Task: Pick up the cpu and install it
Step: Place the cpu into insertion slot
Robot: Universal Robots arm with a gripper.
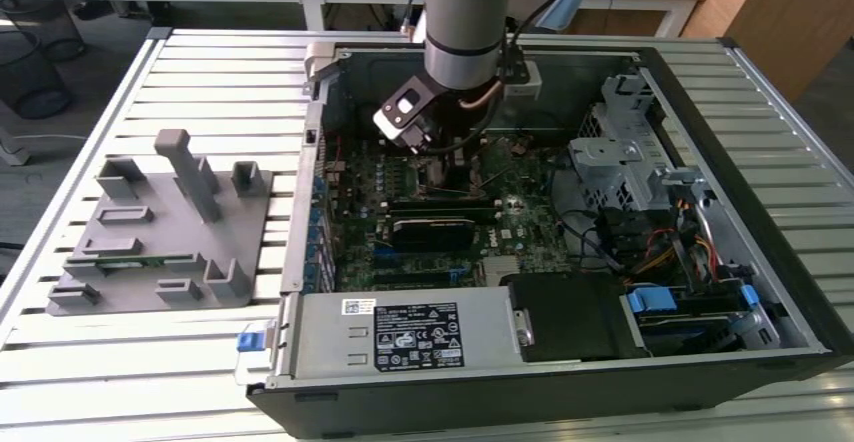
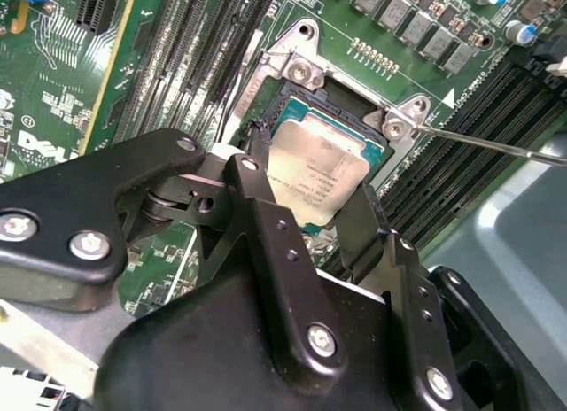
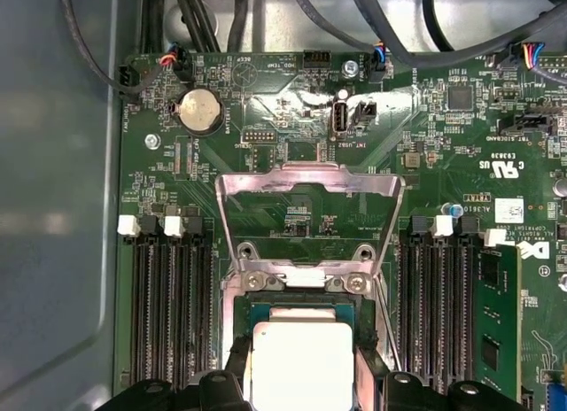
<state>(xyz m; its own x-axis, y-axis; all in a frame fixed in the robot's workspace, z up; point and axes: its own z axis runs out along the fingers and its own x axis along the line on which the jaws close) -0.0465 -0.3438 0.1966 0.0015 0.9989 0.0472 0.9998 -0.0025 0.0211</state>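
Well to the exterior view's left, a grey fixture (image 1: pixel 160 227) sits on the slatted table (image 1: pixel 80 362). Beside it the open case (image 1: pixel 787 212) lies flat, with the board (image 1: pixel 521 202) facing up. The arm (image 1: pixel 467 12) reaches down into the case's middle, and the gripper (image 1: pixel 447 162) is low over the board. A drive cage (image 1: pixel 621 162) stands towards the exterior view's right.

In both wrist views the cpu (image 2: pixel 314 176) (image 3: pixel 301 362) sits between the two black fingers (image 2: pixel 266 216), which press on its opposite edges, so the gripper (image 2: pixel 310 176) (image 3: pixel 301 367) is closed on it. The cpu is directly over the socket (image 2: pixel 310 105), slightly skewed against the socket's frame. I cannot tell whether it is seated or just above. In the first wrist view the load plate (image 3: pixel 306 174) is swung open beyond the socket, with memory slots (image 3: pixel 173 314) flanking either side and a green stick (image 3: pixel 496 331) in the outermost one.
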